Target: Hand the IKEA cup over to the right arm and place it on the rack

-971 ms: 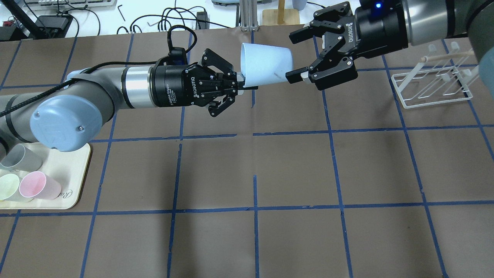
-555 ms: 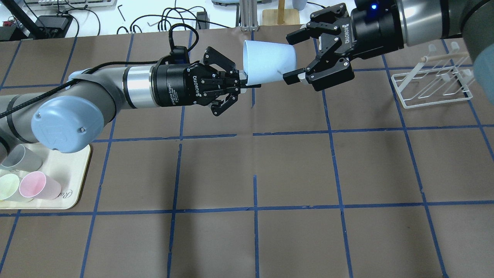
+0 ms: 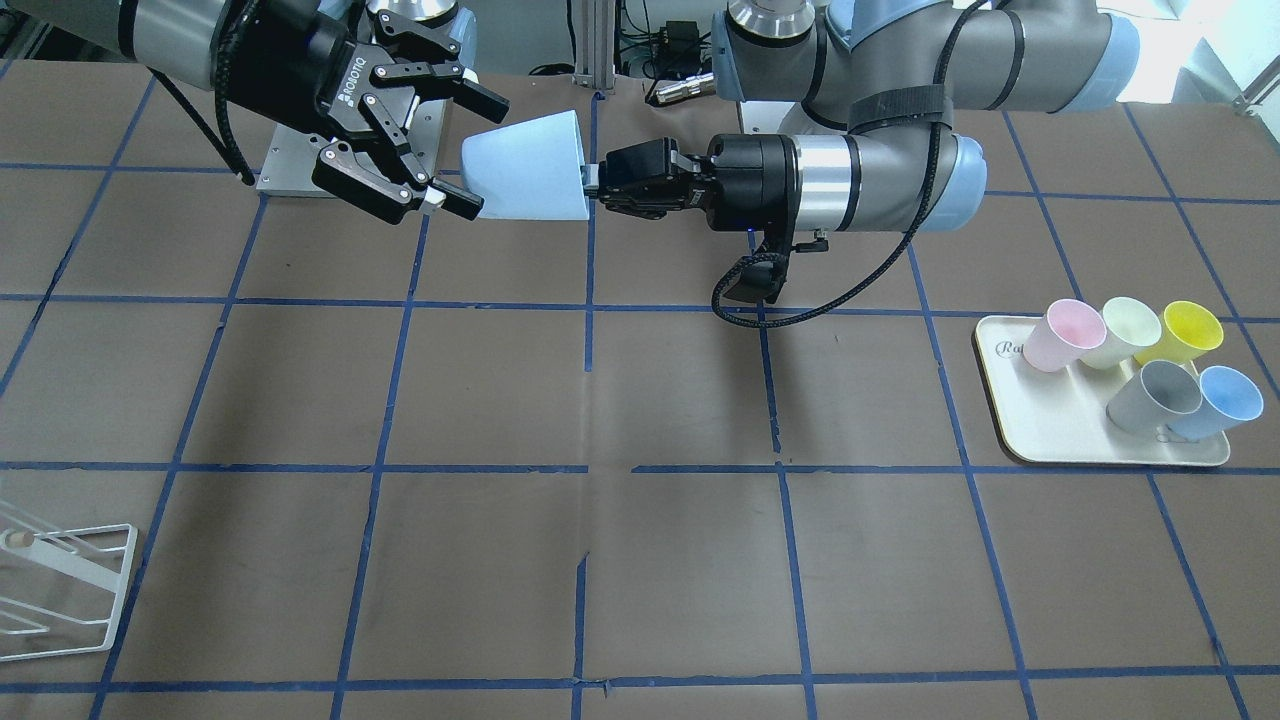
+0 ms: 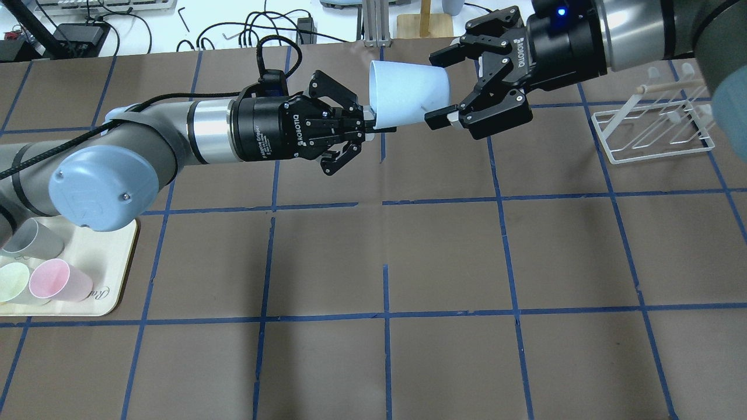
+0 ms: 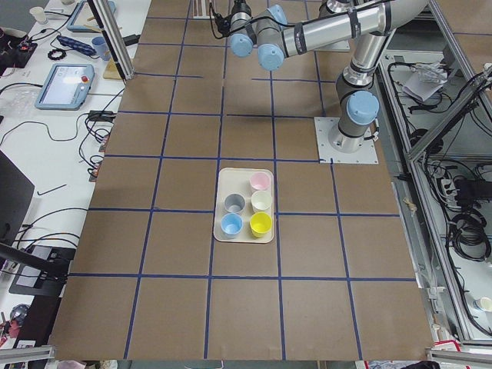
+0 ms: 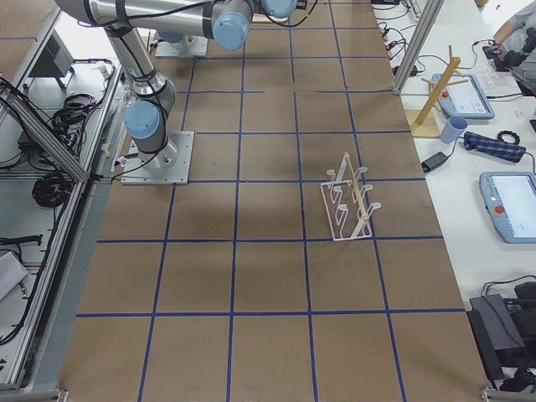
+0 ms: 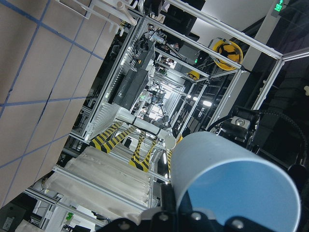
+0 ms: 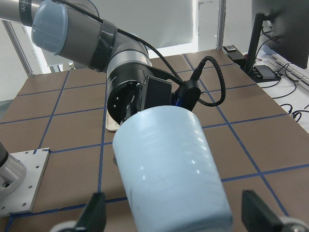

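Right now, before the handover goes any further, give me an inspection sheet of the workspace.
Surface: brown table, blue tape grid.
Job's things: IKEA cup held sideways in mid-air between the arms; rack standing on the table, no cup on it.
Clutter: tray with five spare cups.
Grippers: left gripper shut on the cup's rim; right gripper open, fingers either side of the cup's base end.
Cables: black wrist cable hangs looped from the left wrist.
Surroundings: white bench with a keyboard beyond the table.

Pale blue IKEA cup (image 4: pixel 408 93); white rack (image 4: pixel 653 131); brown table (image 4: pixel 443 256), blue grid.
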